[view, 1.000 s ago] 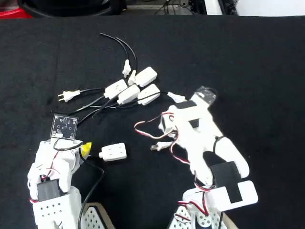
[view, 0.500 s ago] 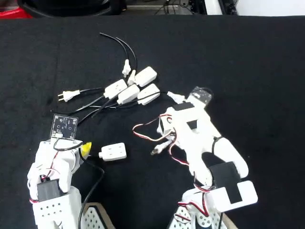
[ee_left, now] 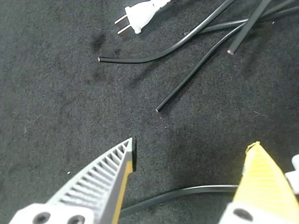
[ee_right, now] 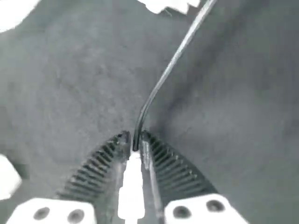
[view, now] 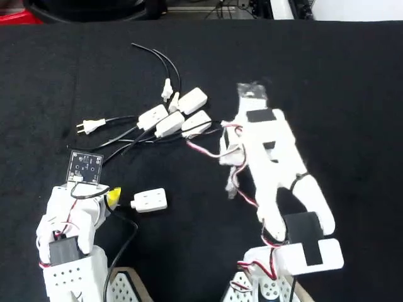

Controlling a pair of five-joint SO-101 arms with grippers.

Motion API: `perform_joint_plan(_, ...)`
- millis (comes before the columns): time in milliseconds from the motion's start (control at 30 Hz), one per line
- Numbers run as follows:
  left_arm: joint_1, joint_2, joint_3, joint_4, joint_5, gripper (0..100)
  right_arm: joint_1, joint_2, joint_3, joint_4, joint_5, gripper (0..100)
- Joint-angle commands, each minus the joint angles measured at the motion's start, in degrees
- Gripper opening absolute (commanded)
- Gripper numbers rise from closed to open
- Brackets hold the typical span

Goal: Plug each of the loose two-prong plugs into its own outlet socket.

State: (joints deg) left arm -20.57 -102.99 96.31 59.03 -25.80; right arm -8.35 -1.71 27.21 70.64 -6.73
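Pinching a white plug (ee_right: 131, 186) tight, the right gripper (ee_right: 134, 145) had the plug's black cord (ee_right: 174, 63) running out ahead of its tips; the left gripper (ee_left: 193, 143) stood wide open, holding nothing. A loose plug (ee_left: 140, 14) lay ahead of it; a single outlet socket (view: 150, 200) sat just beside.

From here I see the surface (view: 352, 94) draped edge to edge in black cloth (ee_left: 56, 93). The cloth is matte and slightly fuzzy, with pale lint specks on its nap in the left wrist view. In the high view its far edge runs straight across at 12 o'clock. Beyond that edge, a red object (view: 9, 17) sits in the corner at 11 o'clock, with a dark rounded shape (view: 88, 9) just beside it. Near 12 o'clock I make out a tangle of dark cables (view: 220, 7). At 1 o'clock there is a white panel (view: 359, 9). The light is even and the shadows soft.
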Motion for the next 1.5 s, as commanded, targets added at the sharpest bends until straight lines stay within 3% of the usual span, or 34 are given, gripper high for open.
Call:
perform_joint_plan(0, 0.7, 0.2, 1.2, -1.0, -0.4, 36, 0.7, -0.8, -2.9, 0.0, 16.3, 1.1)
perform_joint_plan(300, 0.7, 0.2, 1.2, -1.0, -0.4, 36, 0.0, 8.2, 0.3, -3.3, 30.8, 1.7)
perform_joint_plan(467, 0.7, 0.2, 1.2, -1.0, -0.4, 36, -0.2, 13.3, -2.7, -0.5, 30.8, 17.2)
perform_joint_plan(600, 0.7, 0.2, 1.2, -1.0, -0.4, 36, -0.3, 14.2, -8.7, 11.1, 30.9, 25.3)
perform_joint_plan(700, 0.7, 0.2, 1.2, -1.0, -0.4, 36, -0.3, 15.4, -13.1, 17.6, 30.8, 25.3)
perform_joint_plan(900, 0.7, 0.2, 1.2, -1.0, -0.4, 36, -0.5, 22.5, -17.0, 18.5, 30.8, 25.3)
perform_joint_plan(1067, 0.7, 0.2, 1.2, -1.0, -0.4, 36, -4.9, 27.6, -19.8, 24.4, 28.8, 25.0)
perform_joint_plan(1300, 0.7, 0.2, 1.2, -1.0, -0.4, 36, -5.9, 32.1, -20.5, 20.5, 21.7, 4.7)
perform_joint_plan(1467, 0.7, 0.2, 1.2, -1.0, -0.5, 36, -5.8, 31.7, -20.4, 20.9, 21.5, 5.4)
